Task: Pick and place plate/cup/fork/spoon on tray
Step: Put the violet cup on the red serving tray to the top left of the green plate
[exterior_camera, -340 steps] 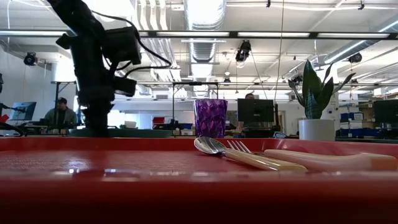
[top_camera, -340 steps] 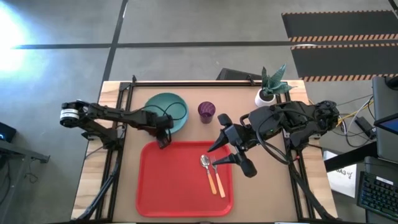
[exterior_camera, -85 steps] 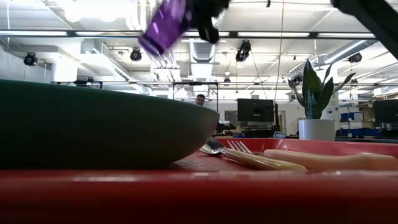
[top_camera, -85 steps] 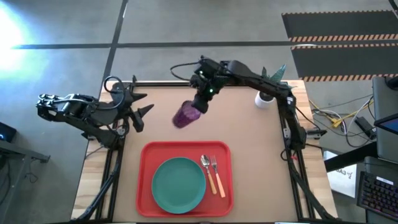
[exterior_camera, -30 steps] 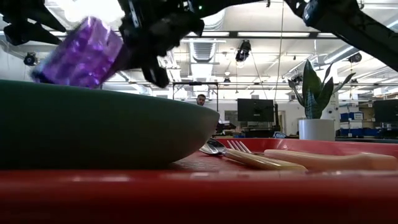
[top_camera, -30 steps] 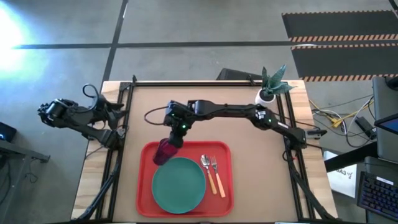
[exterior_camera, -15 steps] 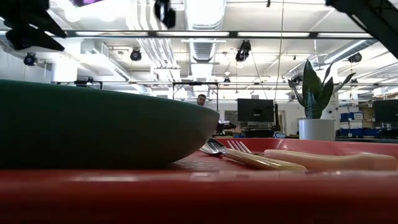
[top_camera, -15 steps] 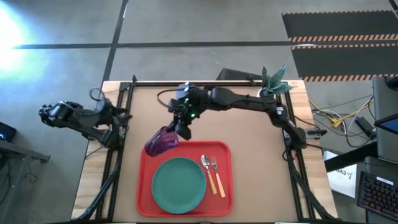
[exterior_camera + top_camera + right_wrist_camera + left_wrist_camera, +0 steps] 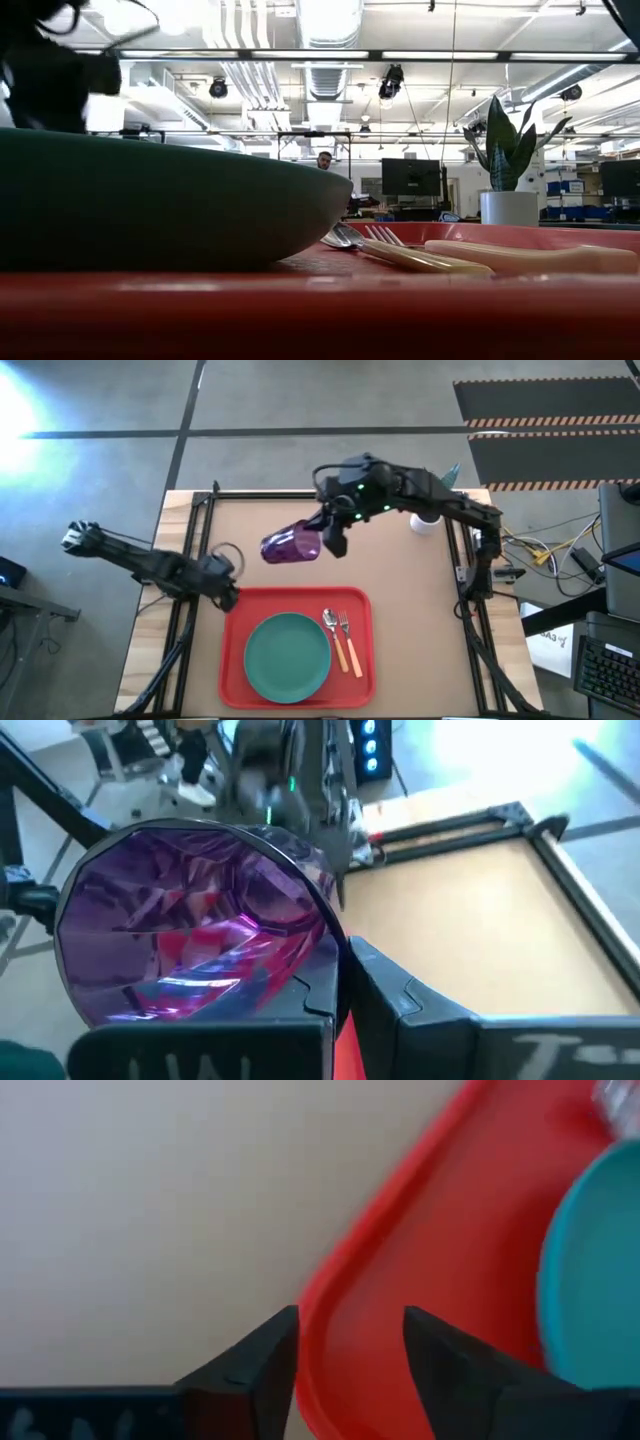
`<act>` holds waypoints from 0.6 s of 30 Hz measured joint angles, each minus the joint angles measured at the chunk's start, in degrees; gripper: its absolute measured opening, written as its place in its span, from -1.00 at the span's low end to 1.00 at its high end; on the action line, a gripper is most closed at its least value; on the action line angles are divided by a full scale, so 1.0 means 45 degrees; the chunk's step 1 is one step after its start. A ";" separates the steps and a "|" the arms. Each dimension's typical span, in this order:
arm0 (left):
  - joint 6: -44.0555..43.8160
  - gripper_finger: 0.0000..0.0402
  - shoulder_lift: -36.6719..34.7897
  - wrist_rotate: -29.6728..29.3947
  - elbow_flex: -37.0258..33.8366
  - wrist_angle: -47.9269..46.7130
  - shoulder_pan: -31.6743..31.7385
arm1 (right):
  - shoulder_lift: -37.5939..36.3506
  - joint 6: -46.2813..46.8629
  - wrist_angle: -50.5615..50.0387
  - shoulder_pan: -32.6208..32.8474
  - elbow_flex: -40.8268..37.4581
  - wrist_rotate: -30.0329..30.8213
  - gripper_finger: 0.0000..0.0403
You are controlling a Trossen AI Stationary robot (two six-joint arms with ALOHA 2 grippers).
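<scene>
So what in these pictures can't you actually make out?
- Low view: the plate fills the front, hiding the left of the tray; the cup is out of frame.
- Left wrist view: blurred; left hand at the tray corner, contact unclear.
- Right wrist view: the cup hides part of the tray.

Apart from some letters on the right gripper and on the white sheet at the right of the high view, no text, label, brand, number or sign can be read anywhere.

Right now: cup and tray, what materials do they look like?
Cup: translucent purple, likely plastic; faceted walls let light and the red below show through. Tray: red, smooth, probably moulded plastic, with rounded corners, a raised rim and a slight sheen.
</scene>
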 joint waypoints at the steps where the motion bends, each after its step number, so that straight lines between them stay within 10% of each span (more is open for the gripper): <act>1: -0.0004 -0.25 0.0482 0.0338 -0.0078 0.0263 0.0000 | -0.0137 -0.0004 -0.0067 -0.0003 0.0000 0.0032 -0.96; 18: 0.0683 -0.97 0.6892 0.1536 0.0103 0.3749 0.0159 | -0.0587 -0.0133 -0.0949 -0.0002 0.0000 0.0085 -0.96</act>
